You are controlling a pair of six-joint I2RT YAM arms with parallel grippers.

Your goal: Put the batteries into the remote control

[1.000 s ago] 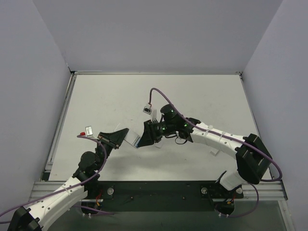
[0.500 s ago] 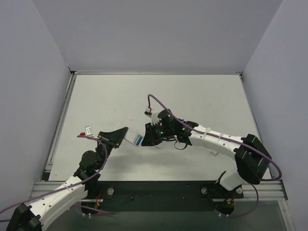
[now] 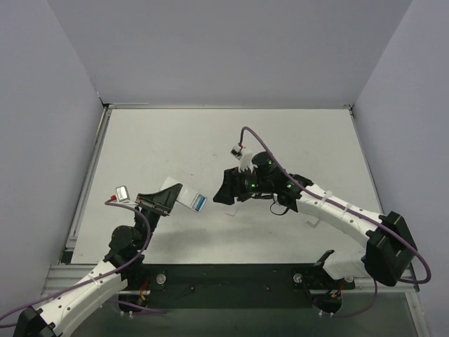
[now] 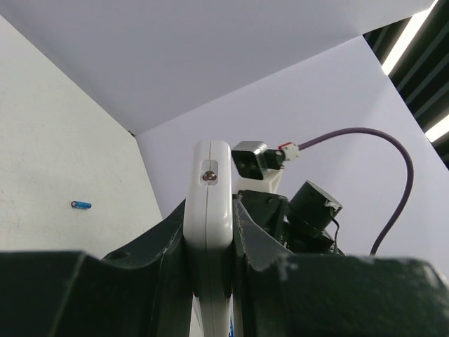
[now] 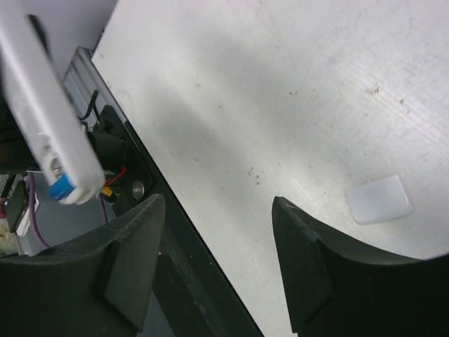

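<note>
The slim white remote control (image 3: 186,199) is clamped edge-on between the fingers of my left gripper (image 3: 174,192), held off the table. A blue battery (image 3: 200,204) sits in its open end. In the left wrist view the remote (image 4: 208,203) stands upright in the left gripper (image 4: 210,208). Another blue battery (image 4: 81,205) lies loose on the table. My right gripper (image 3: 223,195) hangs a short way right of the remote, open and holding nothing. Its wrist view shows the remote (image 5: 48,116) with the battery (image 5: 61,187) at upper left, apart from the right gripper (image 5: 217,205).
A small white flat cover piece (image 5: 381,199) lies on the table near the right gripper. The table's near edge and dark base rail (image 5: 175,232) run below the jaws. Grey walls (image 3: 63,105) enclose the table on three sides.
The right gripper has pulled back to the right from the remote's end and opened. The blue battery stays in the remote. The left gripper has shifted slightly, still holding the remote.
</note>
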